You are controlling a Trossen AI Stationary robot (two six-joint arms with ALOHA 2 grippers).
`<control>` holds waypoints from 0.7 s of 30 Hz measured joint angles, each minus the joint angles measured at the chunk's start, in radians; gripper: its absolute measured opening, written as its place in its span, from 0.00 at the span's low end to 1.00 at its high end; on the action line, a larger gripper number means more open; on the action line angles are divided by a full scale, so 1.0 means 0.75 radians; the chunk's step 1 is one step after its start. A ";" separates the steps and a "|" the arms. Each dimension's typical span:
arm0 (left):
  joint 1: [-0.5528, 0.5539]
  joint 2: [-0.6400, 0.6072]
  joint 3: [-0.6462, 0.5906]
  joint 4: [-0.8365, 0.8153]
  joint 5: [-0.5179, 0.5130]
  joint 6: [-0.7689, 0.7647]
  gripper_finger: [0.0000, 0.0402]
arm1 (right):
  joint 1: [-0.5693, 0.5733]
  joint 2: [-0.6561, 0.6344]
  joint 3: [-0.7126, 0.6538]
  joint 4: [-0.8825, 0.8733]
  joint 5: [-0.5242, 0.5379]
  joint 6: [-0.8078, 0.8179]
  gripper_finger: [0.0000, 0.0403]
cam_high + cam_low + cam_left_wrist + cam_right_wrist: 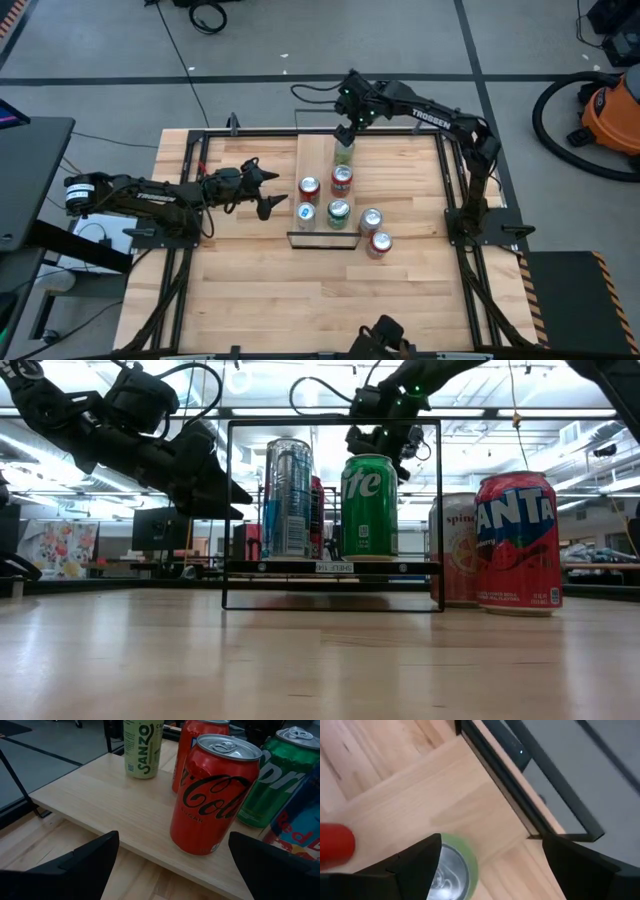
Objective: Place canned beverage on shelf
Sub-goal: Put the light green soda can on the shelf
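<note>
The shelf (318,155) is a narrow light-wood board with black wire rails, raised a little above the slatted table. On it stand a pale green Sanzo can (344,154), two red cans (342,180) (309,188), a blue-silver can (305,213) and a green Sprite can (338,212). My right gripper (346,128) is open over the shelf's far end, just above the Sanzo can's top (454,870), which shows beside one finger. My left gripper (268,190) is open and empty, left of the shelf, facing the red Coca-Cola can (210,795).
A pale Spindrift can (371,221) and a red Fanta can (379,243) stand on the table right of the shelf's near end. A black frame (450,180) runs round the table. Bare tabletop lies toward the near edge (320,300).
</note>
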 joint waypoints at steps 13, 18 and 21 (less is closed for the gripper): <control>0.000 0.000 0.000 -0.001 0.000 0.000 0.97 | -0.005 0.002 -0.014 -0.039 -0.281 -0.033 0.81; 0.000 0.000 0.000 -0.001 0.000 0.000 0.97 | -0.005 0.002 -0.014 -0.052 -0.283 -0.031 0.78; 0.000 0.000 0.000 -0.001 0.000 0.000 0.97 | -0.002 0.002 -0.014 -0.056 -0.283 -0.030 0.76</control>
